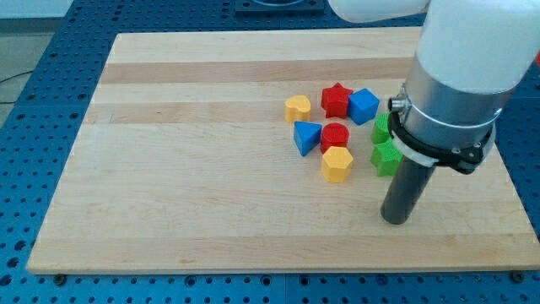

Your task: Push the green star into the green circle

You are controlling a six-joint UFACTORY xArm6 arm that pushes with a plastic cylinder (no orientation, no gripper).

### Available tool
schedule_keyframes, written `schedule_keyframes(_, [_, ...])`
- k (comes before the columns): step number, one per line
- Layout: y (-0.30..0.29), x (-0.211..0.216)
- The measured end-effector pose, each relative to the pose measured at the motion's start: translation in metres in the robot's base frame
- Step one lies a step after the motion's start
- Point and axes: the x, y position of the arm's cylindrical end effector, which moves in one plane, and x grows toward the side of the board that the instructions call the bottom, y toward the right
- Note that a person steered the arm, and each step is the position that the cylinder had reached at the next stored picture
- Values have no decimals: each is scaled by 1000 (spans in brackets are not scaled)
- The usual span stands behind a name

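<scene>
Your tool is a bare rod with nothing to spread or pinch; my tip [395,218] rests on the table [186,169], just below the lower green block [386,158], probably the green star. Another green block [382,127], likely the green circle, sits right above it, half hidden by the arm. From here a push toward the view's top looks enough to join them.

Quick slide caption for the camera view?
My tip sits just below the green star, green circle directly above it.
</scene>
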Motion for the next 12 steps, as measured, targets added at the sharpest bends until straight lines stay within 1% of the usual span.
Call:
schedule_keyframes(6, [2,1])
schedule_keyframes(7, [2,-10])
schedule_keyframes(8, [15,-33])
schedule_keyframes(9, [9,-48])
schedule_keyframes(12, [19,-92])
